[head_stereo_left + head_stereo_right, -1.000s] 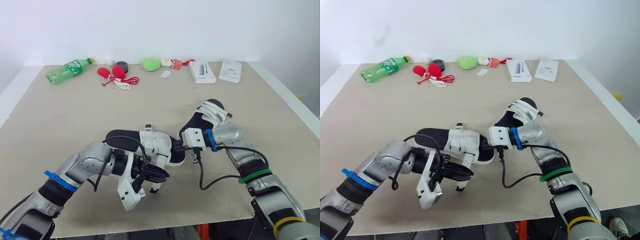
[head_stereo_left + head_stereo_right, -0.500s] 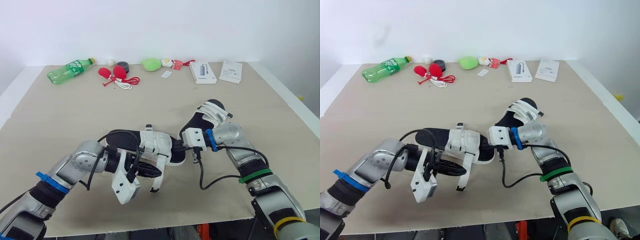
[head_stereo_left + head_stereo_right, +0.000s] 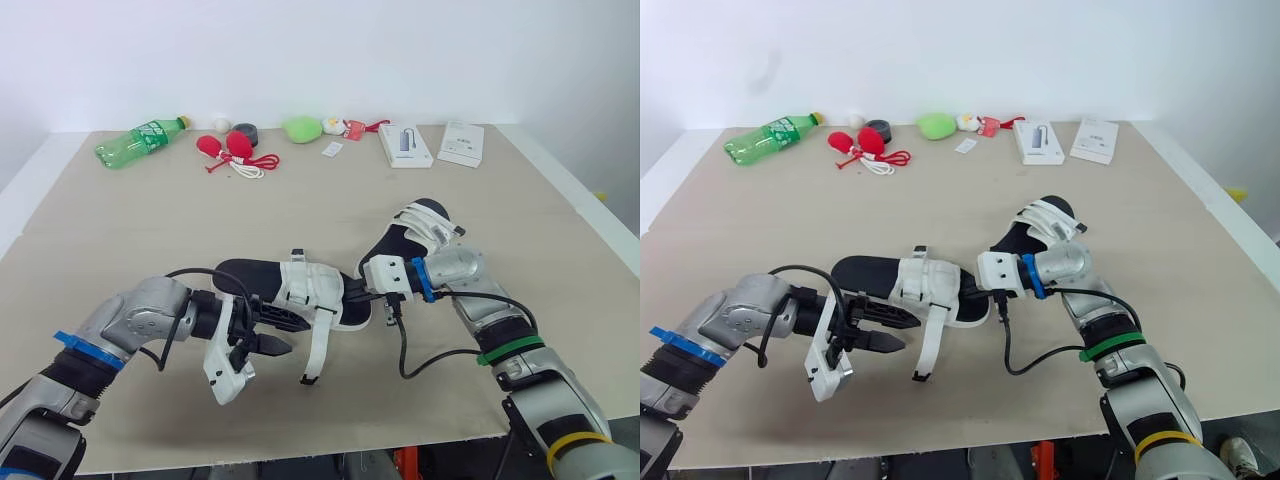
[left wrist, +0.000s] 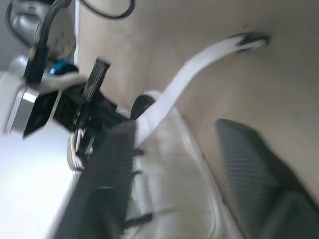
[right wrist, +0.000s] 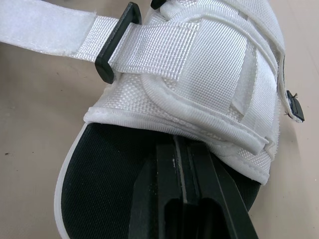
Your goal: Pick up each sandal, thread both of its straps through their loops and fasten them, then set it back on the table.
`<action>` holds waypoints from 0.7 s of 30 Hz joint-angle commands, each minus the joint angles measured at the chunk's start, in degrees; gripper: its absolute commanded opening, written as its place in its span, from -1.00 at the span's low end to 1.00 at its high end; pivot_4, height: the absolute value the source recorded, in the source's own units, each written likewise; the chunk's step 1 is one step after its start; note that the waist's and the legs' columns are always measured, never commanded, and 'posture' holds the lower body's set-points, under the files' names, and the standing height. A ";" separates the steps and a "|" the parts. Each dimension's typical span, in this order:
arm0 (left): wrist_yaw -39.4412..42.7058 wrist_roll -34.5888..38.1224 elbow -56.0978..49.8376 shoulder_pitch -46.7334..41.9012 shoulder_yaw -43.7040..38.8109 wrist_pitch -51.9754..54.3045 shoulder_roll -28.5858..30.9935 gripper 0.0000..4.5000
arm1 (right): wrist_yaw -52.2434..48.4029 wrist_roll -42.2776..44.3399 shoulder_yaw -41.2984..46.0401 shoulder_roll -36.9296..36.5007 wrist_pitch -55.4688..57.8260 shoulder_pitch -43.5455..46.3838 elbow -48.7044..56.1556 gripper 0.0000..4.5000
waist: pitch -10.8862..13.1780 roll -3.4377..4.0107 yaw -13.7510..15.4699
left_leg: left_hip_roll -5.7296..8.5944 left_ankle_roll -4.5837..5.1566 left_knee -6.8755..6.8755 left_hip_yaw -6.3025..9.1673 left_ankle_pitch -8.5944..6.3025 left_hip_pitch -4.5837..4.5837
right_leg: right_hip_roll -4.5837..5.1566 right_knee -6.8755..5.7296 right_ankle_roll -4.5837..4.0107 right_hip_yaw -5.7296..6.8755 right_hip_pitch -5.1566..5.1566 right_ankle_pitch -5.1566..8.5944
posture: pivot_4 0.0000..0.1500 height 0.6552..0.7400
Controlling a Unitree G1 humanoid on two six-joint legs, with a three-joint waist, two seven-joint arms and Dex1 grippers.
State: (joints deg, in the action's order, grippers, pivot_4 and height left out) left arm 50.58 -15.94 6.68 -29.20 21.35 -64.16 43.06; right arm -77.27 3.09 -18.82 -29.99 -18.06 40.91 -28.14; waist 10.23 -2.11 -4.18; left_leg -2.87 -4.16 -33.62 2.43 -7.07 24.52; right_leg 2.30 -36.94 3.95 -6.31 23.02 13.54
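A black-soled sandal (image 3: 250, 280) with a white upper (image 3: 310, 285) lies mid-table. My right gripper (image 3: 356, 294) is shut on its front end; in the right wrist view the fingers (image 5: 184, 199) lie together over the insole, against the upper's hem (image 5: 209, 144). One strap (image 5: 65, 32) passes through a black loop (image 5: 117, 45). A loose white strap (image 3: 318, 345) hangs from the upper down to the table. My left gripper (image 3: 278, 333) hovers just left of that strap, open, holding nothing. The second sandal (image 3: 425, 225) rests behind my right wrist.
Along the far edge lie a green bottle (image 3: 140, 140), red items with a white cord (image 3: 235, 150), a black roll (image 3: 245, 131), a green lump (image 3: 300, 127) and two white boxes (image 3: 405, 145) (image 3: 460, 142). The table's front edge (image 3: 300, 455) is close below my arms.
My left gripper has opened, let go of the white strap and drawn back to the left. The strap now hangs loose. The right arm has not moved.
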 commanded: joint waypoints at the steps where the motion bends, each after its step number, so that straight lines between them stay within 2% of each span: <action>1: -2.03 -2.04 -1.52 -0.94 1.14 -0.12 -2.00 0.22 | -0.19 -3.86 -2.24 -0.92 1.09 -1.65 -2.98 -1.00 | 0.00 0.00 0.00 | 0.00 0.01 0.00 -0.02 0.01 0.00 | 0.00 0.00 0.00 0.00 0.00 0.00 | 1.00 1.00; 11: -3.60 -6.73 0.74 -4.17 5.60 1.74 -7.17 0.22 | 0.00 -3.89 -2.12 -1.18 1.21 -1.50 -2.91 -1.00 | -0.03 0.04 0.03 | -0.01 0.08 0.00 -0.06 0.05 -0.02 | -0.02 -0.05 0.00 -0.01 -0.03 0.00 | 1.00 1.00; 13: -3.70 -6.70 0.82 -4.68 6.34 1.97 -7.40 0.00 | 0.04 -3.88 -2.11 -1.29 1.24 -1.59 -2.81 -1.00 | -0.03 0.04 0.03 | -0.01 0.09 0.00 -0.05 0.06 -0.03 | -0.04 -0.06 0.01 -0.01 -0.03 0.00 | 1.00 1.00; 14: -3.77 -6.62 0.78 -4.86 6.61 2.11 -7.43 -0.05 | 0.07 -3.86 -2.10 -1.33 1.30 -1.66 -2.70 -1.00 | -0.03 0.04 0.03 | -0.01 0.09 0.00 -0.05 0.06 -0.03 | -0.04 -0.06 0.00 -0.01 -0.03 0.00 | 1.00 1.00; 15: -3.86 -6.66 0.84 -5.05 6.74 2.20 -7.50 -0.32 | 0.10 -3.84 -2.08 -1.35 1.36 -1.70 -2.62 -1.00 | -0.03 0.04 0.03 | -0.01 0.09 -0.01 -0.05 0.06 -0.03 | -0.03 -0.06 0.01 -0.01 -0.03 0.00 | 1.00 1.00; 16: -3.88 -6.62 0.90 -5.18 6.89 2.29 -7.51 -0.39 | 0.11 -3.81 -2.06 -1.38 1.43 -1.79 -2.48 -1.00 | -0.03 0.04 0.03 | -0.01 0.09 0.00 -0.05 0.06 -0.03 | -0.03 -0.06 0.01 -0.01 -0.03 0.00 | 1.00 1.00; 17: -3.84 -6.54 1.07 -5.32 7.06 2.50 -7.47 -0.66 | 0.13 -3.79 -2.04 -1.40 1.48 -1.84 -2.40 -1.00 | -0.03 0.04 0.03 | -0.01 0.09 0.00 -0.05 0.06 -0.03 | -0.04 -0.06 0.00 -0.01 -0.03 0.00 | 1.00 1.00; 18: -3.76 -6.46 1.32 -5.51 7.25 2.62 -7.37 -0.79 | 0.15 -3.79 -2.03 -1.42 1.49 -1.86 -2.40 -1.00 | -0.03 0.04 0.03 | -0.01 0.09 0.00 -0.05 0.06 -0.03 | -0.03 -0.06 0.01 -0.01 -0.03 0.00 | 1.00 1.00; 20: -3.63 -5.77 1.81 -5.82 7.32 3.03 -7.00 -0.95 | 0.22 -3.82 -2.02 -1.46 1.47 -1.88 -2.41 -1.00 | -0.03 0.04 0.03 | -0.01 0.09 -0.01 -0.05 0.06 -0.03 | -0.04 -0.07 0.01 -0.01 -0.03 0.00 | 1.00 1.00; 21: -2.84 -3.02 1.77 -5.63 7.35 4.73 -6.68 -0.99 | 0.25 -3.83 -2.00 -1.46 1.47 -1.84 -2.44 -1.00 | -0.03 0.05 0.03 | -0.01 0.09 0.00 -0.05 0.06 -0.03 | -0.04 -0.07 0.01 -0.01 -0.04 0.00 | 1.00 1.00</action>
State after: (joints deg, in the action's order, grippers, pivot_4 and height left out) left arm 47.63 -22.89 8.35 -33.98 28.79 -61.93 35.53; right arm -77.02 3.09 -18.96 -29.99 -18.03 40.97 -28.23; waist 10.20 -2.06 -4.15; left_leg -2.89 -4.07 -33.62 2.38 -7.01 24.49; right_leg 2.26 -37.01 3.95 -6.33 22.98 13.54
